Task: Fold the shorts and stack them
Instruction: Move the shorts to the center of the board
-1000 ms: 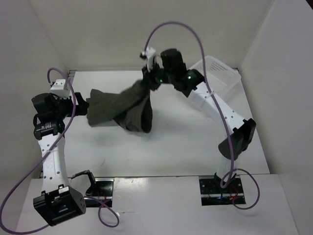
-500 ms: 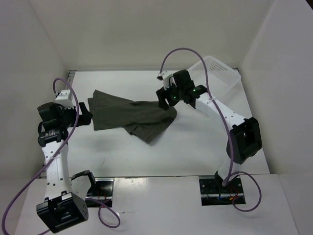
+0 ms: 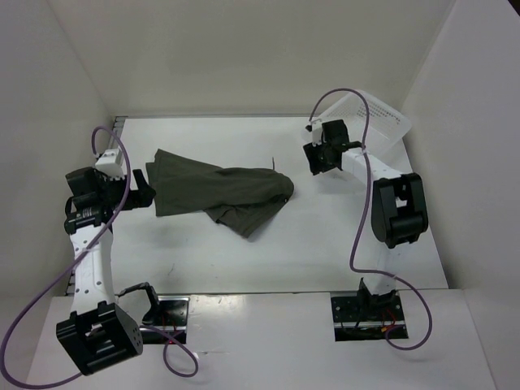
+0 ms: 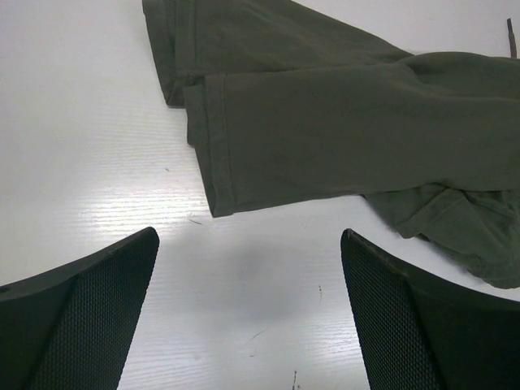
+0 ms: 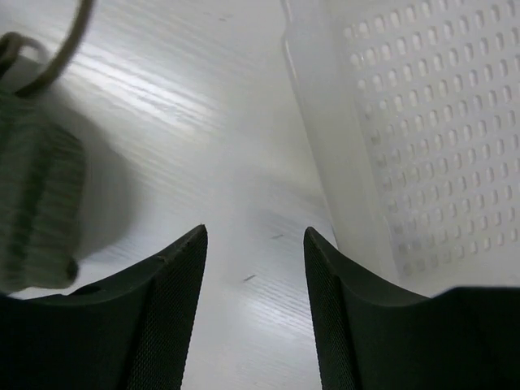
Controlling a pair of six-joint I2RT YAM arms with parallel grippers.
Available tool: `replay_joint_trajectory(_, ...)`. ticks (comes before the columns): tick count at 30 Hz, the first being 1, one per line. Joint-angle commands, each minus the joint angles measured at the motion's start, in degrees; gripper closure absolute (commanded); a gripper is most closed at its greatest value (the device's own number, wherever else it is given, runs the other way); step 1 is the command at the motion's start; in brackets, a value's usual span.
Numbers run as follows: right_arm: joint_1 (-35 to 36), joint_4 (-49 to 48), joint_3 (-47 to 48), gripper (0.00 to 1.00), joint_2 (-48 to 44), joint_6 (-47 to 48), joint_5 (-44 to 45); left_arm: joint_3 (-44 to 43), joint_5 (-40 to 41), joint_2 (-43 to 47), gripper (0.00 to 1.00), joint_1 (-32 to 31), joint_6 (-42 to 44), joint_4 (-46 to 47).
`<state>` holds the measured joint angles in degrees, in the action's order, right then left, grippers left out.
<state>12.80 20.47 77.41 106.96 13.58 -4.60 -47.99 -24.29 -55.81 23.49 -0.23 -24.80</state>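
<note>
Looks like the lay-it-out step of the fold. Got the shorts down on the table, left of centre, mostly flat but with a rumpled lump along the near right side. No neat fold to speak of yet, and no stacking either.

Found the left tool gaping wide just left of the leg hems, gripping nothing, only bare table between the fingers. Same for the right tool: parted, nothing in it, hanging at the far right between the waistband end and the basket.

Reckon next up means smoothing out that lump, then pinching a hem or a waistband corner with each tool and flipping one half over the other. Calls for low, flat grabs so as not to drag the whole thing along.

As for the basket, white and full of holes, parked in the far right corner: seems empty, though can only see part of the inside.
</note>
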Motion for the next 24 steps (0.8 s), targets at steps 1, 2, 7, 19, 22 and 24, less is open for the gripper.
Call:
replay_joint_trajectory(1,-4.87,-5.44,-1.29,0.44,-3.06,-2.42,7.22,-1.93,-1.98,0.18,0.01,0.86,0.23,2.65)
replay_joint_trajectory(2,-6.02,-5.96,-1.29,0.44,-3.59,-2.42,8.37,-1.93,-2.51,0.18,0.01,0.86,0.23,2.65)
replay_joint_trajectory(7,-13.93,-7.20,-5.94,0.45,-8.86,-4.71,14.96,-0.89,-3.57,0.18,0.01,0.86,0.23,2.65)
replay_joint_trajectory(19,-12.28,-1.14,-16.14,0.47,-24.33,-3.13,10.85,2.99,-5.23,-0.35,0.01,0.86,0.23,3.88)
replay_joint_trajectory(22,-4.21,0.44,-17.64,0.44,-28.29,-1.02,9.52,3.78,-5.76,-0.35,0.01,0.86,0.23,4.58)
replay_joint_trajectory(24,4.14,0.98,-17.64,0.41,-30.22,-0.40,8.30,3.78,-5.76,-1.05,0.01,0.86,0.23,4.58)
